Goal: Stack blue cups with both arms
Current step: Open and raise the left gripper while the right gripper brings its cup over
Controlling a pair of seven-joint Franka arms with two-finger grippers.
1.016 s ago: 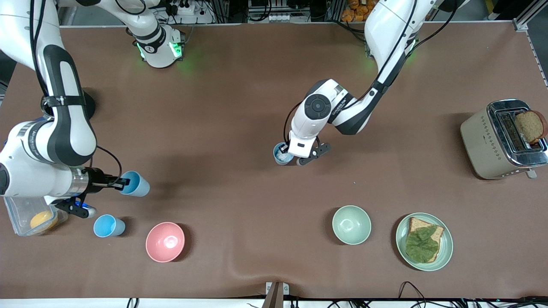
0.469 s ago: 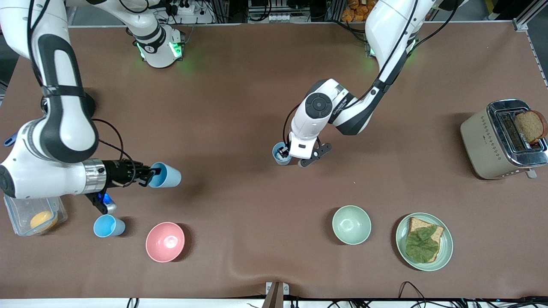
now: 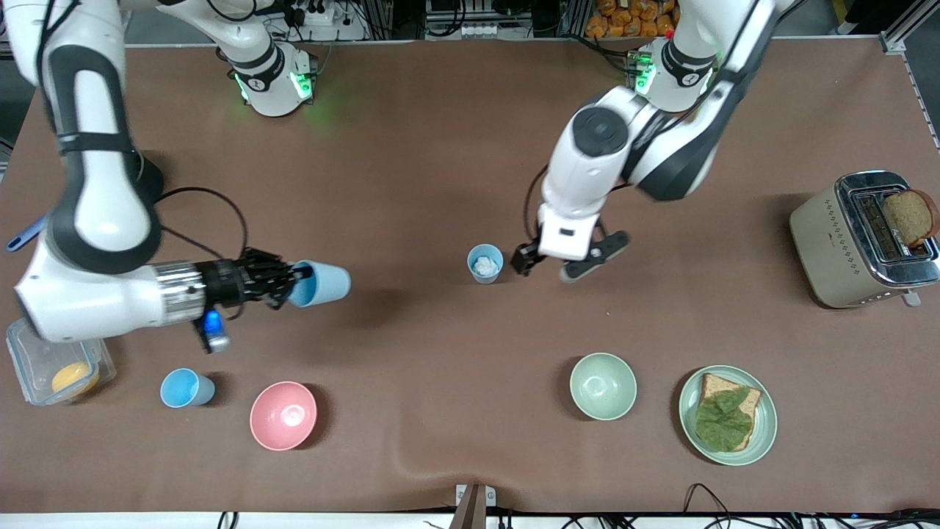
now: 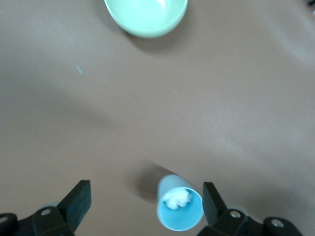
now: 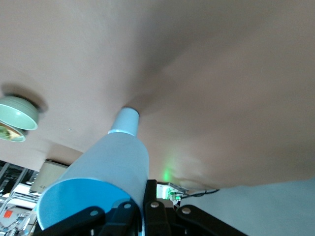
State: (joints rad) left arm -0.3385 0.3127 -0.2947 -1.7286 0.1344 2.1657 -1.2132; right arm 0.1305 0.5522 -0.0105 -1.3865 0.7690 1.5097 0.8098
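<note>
A pale blue cup (image 3: 485, 263) stands upright near the table's middle with a white lump inside; it also shows in the left wrist view (image 4: 179, 209). My left gripper (image 3: 527, 258) (image 4: 146, 199) hangs open well above and to one side of it, and the cup stands free well below the fingers (image 4: 211, 196). My right gripper (image 3: 290, 283) (image 5: 140, 211) is shut on the rim of a sky-blue cup (image 3: 323, 284) (image 5: 101, 174), carried on its side above the table. Another blue cup (image 3: 186, 387) stands upright beside the pink bowl.
A pink bowl (image 3: 283, 415) and a pale green bowl (image 3: 603, 386) (image 4: 146, 14) sit nearer the front camera. A plate (image 3: 764, 433) with bread and lettuce and a toaster (image 3: 844, 242) are toward the left arm's end. A clear container (image 3: 29, 360) lies under the right arm.
My left gripper opened, let go of the pale cup and lifted away toward the left arm's end. My right gripper carried its cup toward the table's middle.
</note>
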